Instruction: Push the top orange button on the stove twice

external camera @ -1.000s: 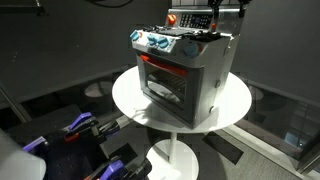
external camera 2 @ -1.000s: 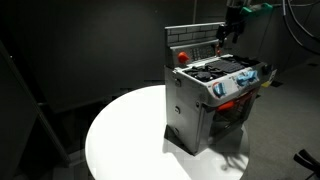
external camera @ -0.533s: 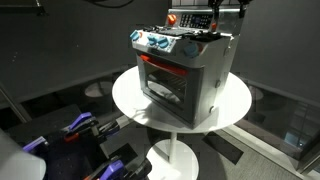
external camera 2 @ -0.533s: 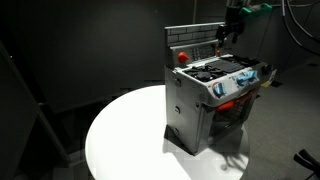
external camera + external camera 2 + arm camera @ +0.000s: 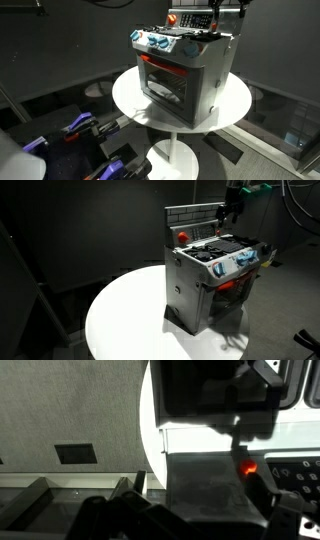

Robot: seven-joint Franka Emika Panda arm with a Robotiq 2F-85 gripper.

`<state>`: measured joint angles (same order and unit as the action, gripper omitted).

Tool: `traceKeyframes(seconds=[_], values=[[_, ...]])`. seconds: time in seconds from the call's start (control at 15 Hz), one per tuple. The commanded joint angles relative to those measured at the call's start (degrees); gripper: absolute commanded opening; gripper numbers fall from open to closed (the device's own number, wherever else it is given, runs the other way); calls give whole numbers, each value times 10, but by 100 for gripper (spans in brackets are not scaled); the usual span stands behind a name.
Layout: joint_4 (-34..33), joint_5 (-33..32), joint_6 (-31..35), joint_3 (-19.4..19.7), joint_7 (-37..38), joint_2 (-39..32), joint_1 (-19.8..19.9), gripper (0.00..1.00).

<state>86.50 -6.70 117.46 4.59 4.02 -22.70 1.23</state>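
Note:
The silver-grey toy stove (image 5: 188, 68) stands on a round white table (image 5: 130, 95) and shows in both exterior views (image 5: 205, 280). Its oven door has a red handle, and blue-white knobs line the front. The upright back panel (image 5: 195, 220) carries the orange button (image 5: 182, 236), which also shows in an exterior view (image 5: 172, 18). My gripper (image 5: 227, 220) hangs just above the stove top at the panel's far end, close to the button (image 5: 215, 22). The wrist view is dark, with an orange glow (image 5: 247, 468) beside a dark finger. Its jaws are too dark to read.
The round white table (image 5: 120, 320) has a pedestal base. Dark floor and grey walls surround it. Purple-and-black equipment (image 5: 80, 128) lies on the floor near the table. Cables hang at the upper right (image 5: 295, 205).

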Motion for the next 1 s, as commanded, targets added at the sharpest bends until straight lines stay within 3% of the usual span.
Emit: traceKeyframes(seconds=[0.0, 0.47, 0.93], values=[[-9, -3, -7, -3, -11, 1, 5, 100], [11, 3, -60, -6, -52, 31, 13, 100], [28, 21, -176, -13, -139, 71, 26, 100]])
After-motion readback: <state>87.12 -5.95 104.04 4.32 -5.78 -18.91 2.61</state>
